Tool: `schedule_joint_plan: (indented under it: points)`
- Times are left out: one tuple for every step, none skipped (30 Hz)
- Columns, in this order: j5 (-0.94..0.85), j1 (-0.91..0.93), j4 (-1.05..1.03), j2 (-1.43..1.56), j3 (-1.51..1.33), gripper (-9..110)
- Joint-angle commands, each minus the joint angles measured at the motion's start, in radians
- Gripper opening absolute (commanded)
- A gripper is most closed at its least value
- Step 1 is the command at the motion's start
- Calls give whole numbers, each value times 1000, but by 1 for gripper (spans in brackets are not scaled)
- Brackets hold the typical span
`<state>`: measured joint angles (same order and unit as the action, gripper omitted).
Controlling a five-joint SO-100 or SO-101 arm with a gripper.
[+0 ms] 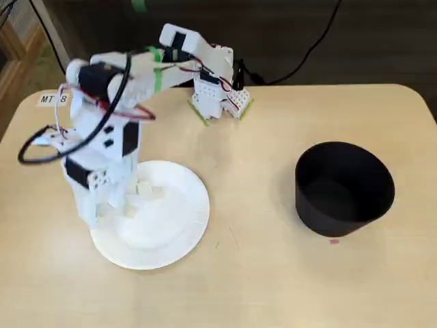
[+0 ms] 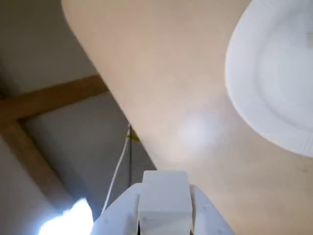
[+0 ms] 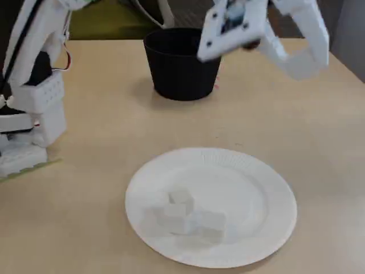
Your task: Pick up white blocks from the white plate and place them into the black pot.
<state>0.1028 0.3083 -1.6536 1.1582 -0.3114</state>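
Pinching one small off-white cube (image 2: 164, 201) between its white plastic fingers (image 2: 203, 215), the gripper (image 2: 164, 215) hangs above the light wooden tabletop (image 1: 259, 273), just beside the round white paper plate (image 3: 274, 194). Several more cream cubes (image 3: 185, 216) lie clustered on that plate. Well apart from the plate stands the matte black cylindrical pot (image 1: 345, 188).
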Motion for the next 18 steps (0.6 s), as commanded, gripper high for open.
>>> schedule_joint_plan:
  points:
    - [-49,-207,-6,179,0,-2]
    - [-67,-276,-6,210,-21,-2]
    - [-80,-344,-6,239,-49,-2]
    - [-89,-411,-6,270,-92,-2]
    - [-94,-472,-6,310,-155,-2]
    - [-94,-529,-6,354,-235,-2]
    - [-94,-580,-6,399,-322,-2]
    - [-89,-626,-6,439,-407,-2]
    - [-87,-670,-6,471,-482,-2]
    - [-89,-716,-6,489,-540,-2]
    - [-92,-762,-6,495,-580,-2]
    - [-94,-805,-5,495,-612,-2]
    - [-91,-844,-2,486,-637,-2]
    - [-86,-877,0,471,-650,-2]
    - [-84,-905,0,449,-653,-2]
    - [-81,-928,2,428,-653,-2]
    - [-77,-946,3,405,-653,-2]
    - [-75,-962,9,383,-653,-2]
